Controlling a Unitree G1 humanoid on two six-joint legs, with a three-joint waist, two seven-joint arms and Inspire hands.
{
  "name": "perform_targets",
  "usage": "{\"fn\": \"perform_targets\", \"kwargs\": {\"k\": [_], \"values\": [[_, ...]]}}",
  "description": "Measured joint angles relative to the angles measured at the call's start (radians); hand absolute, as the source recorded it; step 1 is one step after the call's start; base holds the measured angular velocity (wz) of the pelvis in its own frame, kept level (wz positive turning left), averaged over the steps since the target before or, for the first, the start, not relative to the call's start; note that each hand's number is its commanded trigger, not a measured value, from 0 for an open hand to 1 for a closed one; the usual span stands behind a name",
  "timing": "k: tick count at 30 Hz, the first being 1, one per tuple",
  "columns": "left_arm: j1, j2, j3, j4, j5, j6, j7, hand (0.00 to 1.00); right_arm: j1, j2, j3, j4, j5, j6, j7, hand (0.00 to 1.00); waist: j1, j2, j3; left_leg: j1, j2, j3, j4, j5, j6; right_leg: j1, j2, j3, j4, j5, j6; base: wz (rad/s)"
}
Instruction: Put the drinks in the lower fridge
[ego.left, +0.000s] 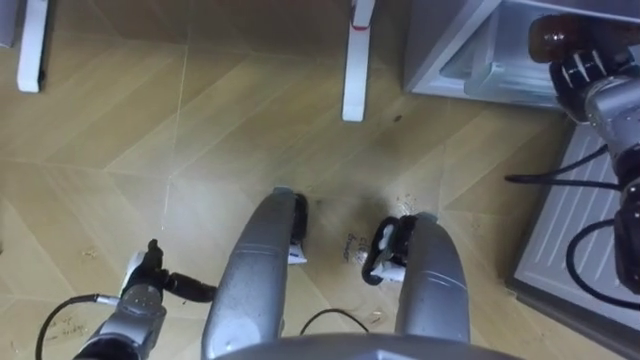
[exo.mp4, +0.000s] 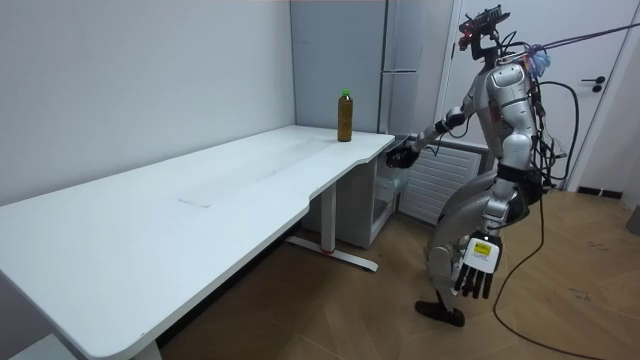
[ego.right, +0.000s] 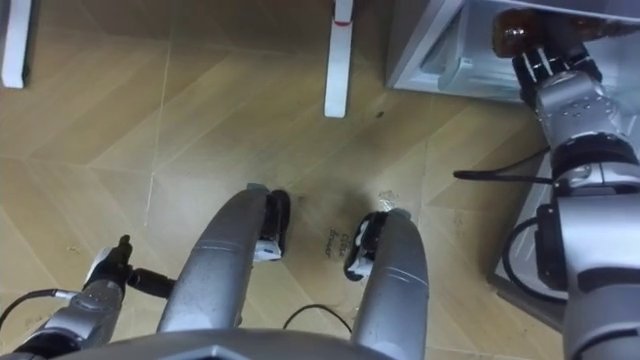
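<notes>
Left eye view: the right hand (ego.left: 585, 78) is raised at the open lower fridge (ego.left: 432, 50), fingers curled tight round a brown bottle (ego.left: 553, 38). One rounded end of the bottle stands clear of the fingers and points toward the compartment, seen against its opening. The rest is covered, so the full line of its long axis cannot be read. The left hand (exo.mp4: 478, 268) hangs beside the thigh, fingers straight and slack, holding nothing. Room view: the robot stands with knees bent off the far end of the tabletop (exo.mp4: 200, 210). A green-capped bottle (exo.mp4: 345, 115) stands upright, cap up, at the tabletop's far corner, nearest the fridge.
</notes>
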Motion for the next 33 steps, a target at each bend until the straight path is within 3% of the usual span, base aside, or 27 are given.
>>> {"fn": "perform_targets", "kwargs": {"k": [8, 14, 28, 33], "values": [[0.002, 0.0, 0.001, -0.001, 0.0, 0.006, -0.006, 0.0, 0.005, -0.013, 0.0, 0.002, 0.018, -0.001, -0.001, 0.0, -0.001, 0.0, 0.0, 0.0, 0.001, 0.002, 0.004, -0.001, -0.004, -0.006, 0.003, 0.008, 0.008, -0.001, 0.0, 0.0], [0.006, 0.0, 0.001, -0.001, -0.036, 0.006, -0.006, 0.0, 0.004, -0.05, 0.0, 0.0, 0.02, -0.033, 0.016, 0.0, -0.002, 0.0, -0.0001, 0.003, 0.003, 0.002, 0.007, -0.001, -0.005, -0.004, 0.005, 0.008, 0.008, 0.001, -0.003, -0.01], [0.038, 0.004, 0.001, -0.015, -0.039, -0.001, -0.006, 0.0, 0.027, -0.051, 0.0, 0.008, 0.005, -0.043, 0.026, 0.0, 0.003, 0.009, -0.0028, 0.058, 0.022, 0.005, -0.035, 0.0, -0.013, 0.053, 0.028, 0.002, -0.053, 0.017, -0.002, -0.04], [0.044, 0.007, 0.002, -0.023, -0.04, -0.002, -0.019, 0.0, 0.03, -0.052, 0.0, 0.009, 0.0, -0.043, 0.036, 0.0, -0.006, 0.007, -0.0034, 0.08, 0.027, 0.013, -0.07, 0.008, -0.011, 0.069, 0.032, 0.002, -0.084, 0.03, -0.015, -0.06]]}}
